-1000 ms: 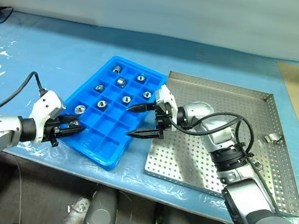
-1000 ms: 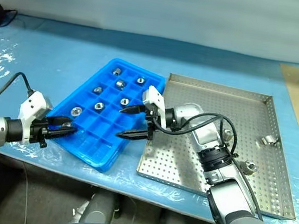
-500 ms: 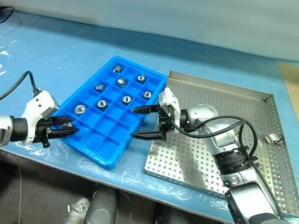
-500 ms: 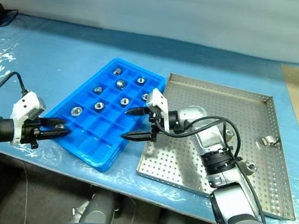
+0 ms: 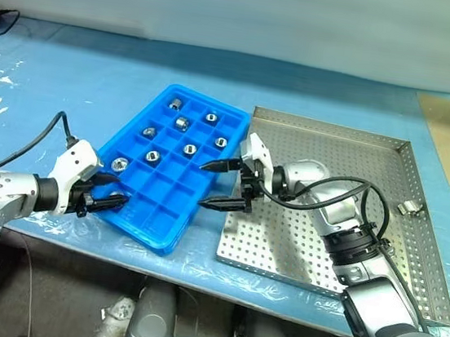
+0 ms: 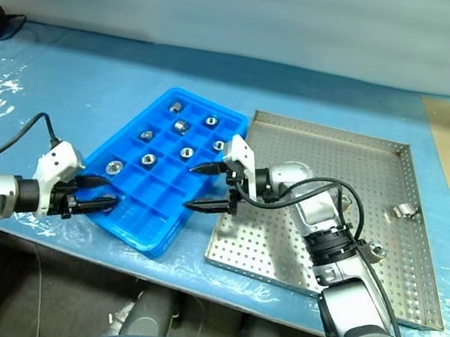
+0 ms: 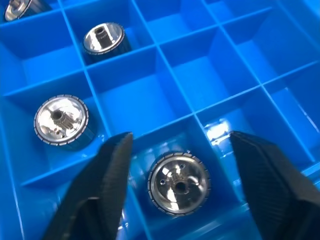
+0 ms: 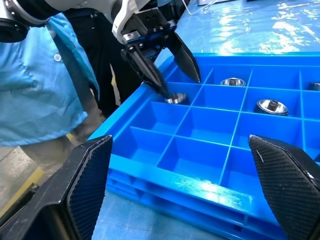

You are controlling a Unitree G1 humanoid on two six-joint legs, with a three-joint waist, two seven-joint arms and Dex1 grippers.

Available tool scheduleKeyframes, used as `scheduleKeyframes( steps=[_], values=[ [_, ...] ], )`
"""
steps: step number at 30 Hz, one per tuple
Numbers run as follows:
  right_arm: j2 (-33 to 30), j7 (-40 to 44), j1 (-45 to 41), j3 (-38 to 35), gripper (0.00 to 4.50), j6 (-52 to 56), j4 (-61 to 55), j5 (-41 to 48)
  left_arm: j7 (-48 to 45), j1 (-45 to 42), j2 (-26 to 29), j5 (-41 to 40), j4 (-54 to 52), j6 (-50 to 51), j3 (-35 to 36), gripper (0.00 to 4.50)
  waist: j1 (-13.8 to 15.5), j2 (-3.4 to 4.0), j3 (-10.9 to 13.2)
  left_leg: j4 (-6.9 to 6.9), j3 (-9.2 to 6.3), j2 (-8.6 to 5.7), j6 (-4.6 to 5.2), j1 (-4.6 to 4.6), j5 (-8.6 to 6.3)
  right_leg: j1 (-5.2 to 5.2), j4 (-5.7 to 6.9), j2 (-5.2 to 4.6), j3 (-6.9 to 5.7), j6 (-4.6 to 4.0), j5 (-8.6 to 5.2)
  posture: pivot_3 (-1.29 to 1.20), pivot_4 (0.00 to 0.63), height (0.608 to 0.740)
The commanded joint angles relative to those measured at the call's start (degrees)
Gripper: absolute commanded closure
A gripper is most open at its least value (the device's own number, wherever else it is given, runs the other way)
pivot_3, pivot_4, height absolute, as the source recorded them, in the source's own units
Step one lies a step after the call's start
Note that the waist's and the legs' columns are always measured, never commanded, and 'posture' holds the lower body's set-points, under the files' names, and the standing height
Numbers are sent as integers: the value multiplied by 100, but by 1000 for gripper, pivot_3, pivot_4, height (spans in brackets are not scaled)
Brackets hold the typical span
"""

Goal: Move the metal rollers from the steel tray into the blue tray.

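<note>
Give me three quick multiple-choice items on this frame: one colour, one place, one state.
1. The perforated tray is: A silver, B blue, C red.
2. The roller below the left gripper lies: A in a blue tray compartment, B on the perforated tray, C in the right gripper.
3. The right gripper is: A shut on a roller, B open and empty, C shut on a tray rim.
Key: A, bare metal shows; A, blue walls surround it in the left wrist view; B, its fingers stand apart with nothing between them.
</note>
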Motion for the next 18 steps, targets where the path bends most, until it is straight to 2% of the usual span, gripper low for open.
scheduleKeyframes(
  steps=[1,8,13,18],
  values=[
    [-20,-26,38,-140,0,-25,-313,44,26,-203,67,9,71,-109,128,1207,2,-1,0,0,0,0,0,0,0,0,0,0,0,0,0,283,150,740],
    [-48,-80,124,-147,0,7,-418,71,-3,-695,-18,-275,-139,52,100,1207,1,-1,0,0,0,-1,-4,0,3,0,2,0,1,0,0,264,150,740],
    [-150,-172,102,-349,0,118,-561,171,-20,-1840,-303,-572,-144,337,-337,1207,11,-1,-1,5,0,-4,-22,-1,14,2,11,-1,1,-1,1,201,150,740],
    [-468,-374,193,-698,0,157,-618,130,-127,-3030,-944,-465,485,207,-1030,1207,-22,-4,-2,16,3,-7,-32,1,20,7,21,-1,3,-4,3,110,150,740]
  ],
)
